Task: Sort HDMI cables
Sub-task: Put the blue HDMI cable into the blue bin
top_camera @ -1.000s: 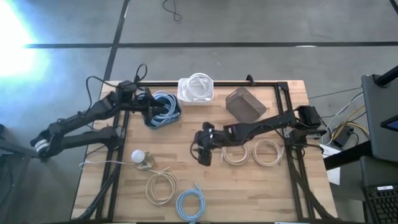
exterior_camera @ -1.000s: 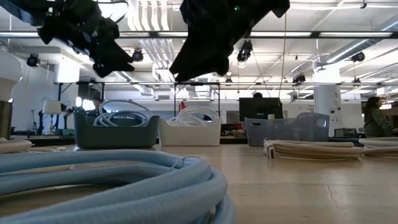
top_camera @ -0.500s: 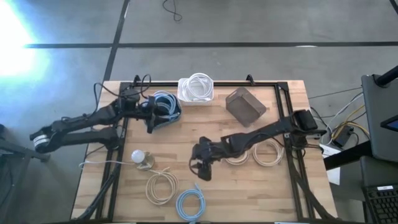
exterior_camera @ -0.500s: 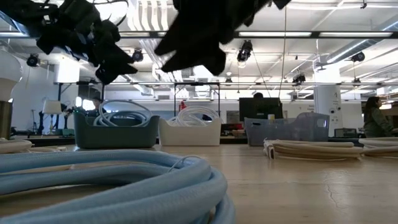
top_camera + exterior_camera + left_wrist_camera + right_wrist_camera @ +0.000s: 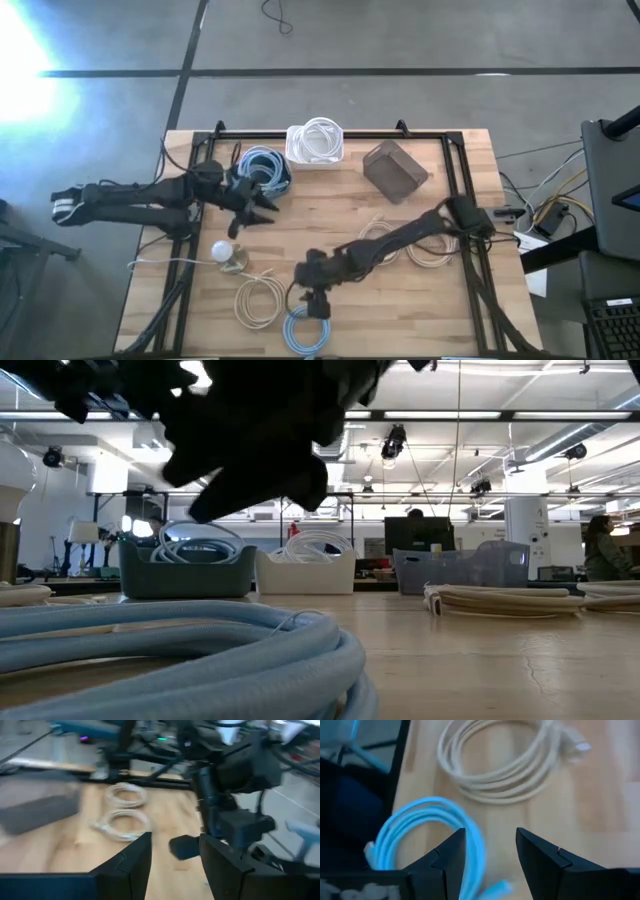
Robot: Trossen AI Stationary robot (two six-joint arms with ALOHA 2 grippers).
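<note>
**Colours across the work surface**

The pale wooden surface [image 5: 300, 215] carries a light blue coiled cable [image 5: 305, 328] and beige coiled cables [image 5: 259, 301] — a white coil fills the white bin [image 5: 315, 143], blue coils the dark teal bin [image 5: 262, 170]. A grey bin [image 5: 393, 170] stands apart; both arms are black.

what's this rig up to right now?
It's sorting coiled cables by colour. The right gripper, open and empty, is over the light blue coil at the table's near edge, beside a beige coil. The left gripper, also open and empty, is just off the dark bin that already holds light blue coils. White coils sit in the white bin; the grey bin looks empty.
</note>
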